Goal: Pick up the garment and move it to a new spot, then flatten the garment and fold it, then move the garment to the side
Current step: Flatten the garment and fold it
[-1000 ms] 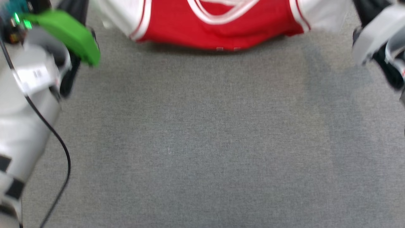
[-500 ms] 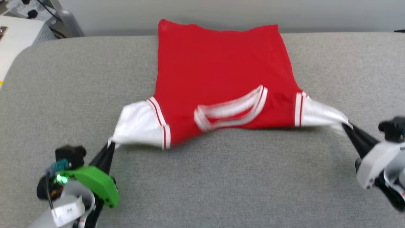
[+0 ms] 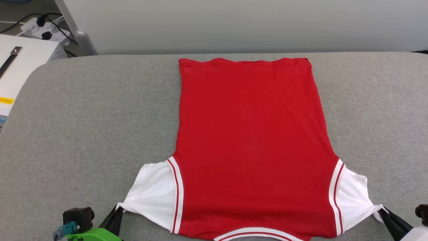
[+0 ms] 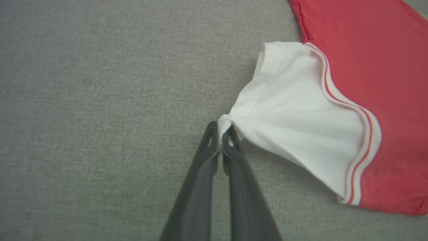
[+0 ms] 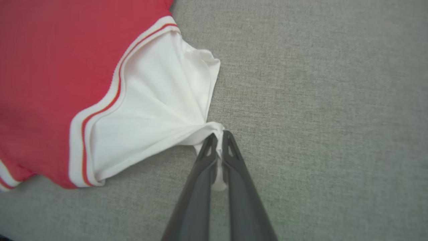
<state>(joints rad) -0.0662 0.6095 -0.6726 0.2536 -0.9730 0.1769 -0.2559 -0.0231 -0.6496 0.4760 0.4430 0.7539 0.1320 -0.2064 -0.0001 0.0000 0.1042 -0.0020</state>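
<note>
Left wrist view puts the left gripper point(image 4: 220, 131) with its two dark fingers pressed together on a bunched tip of one white sleeve point(image 4: 294, 113), the cloth pulled into creases that fan out from the pinch. In the right wrist view the right gripper point(image 5: 219, 138) is likewise clamped on the gathered end of the other white sleeve point(image 5: 157, 110), a little fabric hanging between the fingers. Both sleeves join the red body at red-and-white striped trim point(image 4: 362, 134). From the head view, the garment point(image 3: 250, 140) lies spread flat and mostly smooth on the grey fabric-covered table point(image 3: 83, 117), its hem toward the far edge and its striped collar band point(image 3: 254, 232) at the near edge, sleeves drawn outward to either side. The side facing up is plain red. A green housing point(image 3: 95, 234) sits on the left wrist. Beyond the table's far left corner stand a white cabinet point(image 3: 30, 58) bearing a yellow sticker point(image 3: 6, 100), its print too small to read, and a white power strip point(image 3: 43, 28) with black plugs.
</note>
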